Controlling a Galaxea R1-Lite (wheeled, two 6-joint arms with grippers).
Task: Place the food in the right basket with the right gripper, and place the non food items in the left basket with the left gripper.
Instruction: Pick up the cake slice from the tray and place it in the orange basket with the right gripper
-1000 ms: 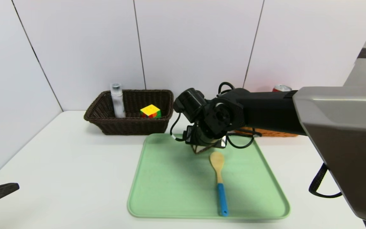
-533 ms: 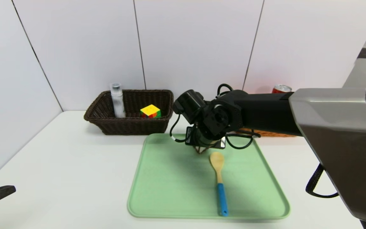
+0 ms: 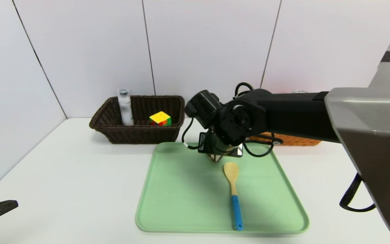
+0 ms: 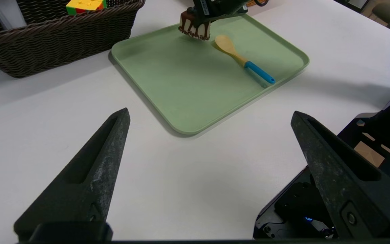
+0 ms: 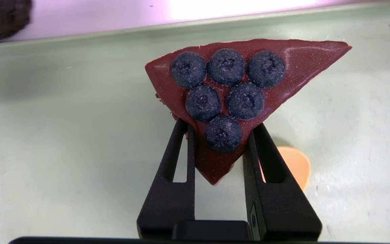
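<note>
My right gripper [image 5: 219, 125] is shut on a corner of the wide end of the chocolate cake wedge [image 5: 229, 84], which is topped with blueberries. It holds the wedge over the far part of the green tray [image 3: 181, 203]; the left wrist view shows the cake [image 4: 194, 28] under the right wrist. The wooden spoon [image 3: 233, 189] with a blue handle lies on the tray just beside it. The dark brown left basket [image 3: 137, 134] holds the white bottle [image 3: 125, 106] and the puzzle cube [image 3: 160, 119]. The orange right basket [image 3: 293, 139] is mostly behind my right arm, as is the can. My left gripper [image 4: 210, 113] is open and empty, low at the near left.
White wall panels stand close behind both baskets. My right forearm [image 3: 300, 115] stretches across the right basket's front. The robot's base [image 4: 350, 189] shows at the table's near edge beside the left gripper.
The right gripper's jaws have closed on the cake wedge. The right arm has risen a little and now covers the can.
</note>
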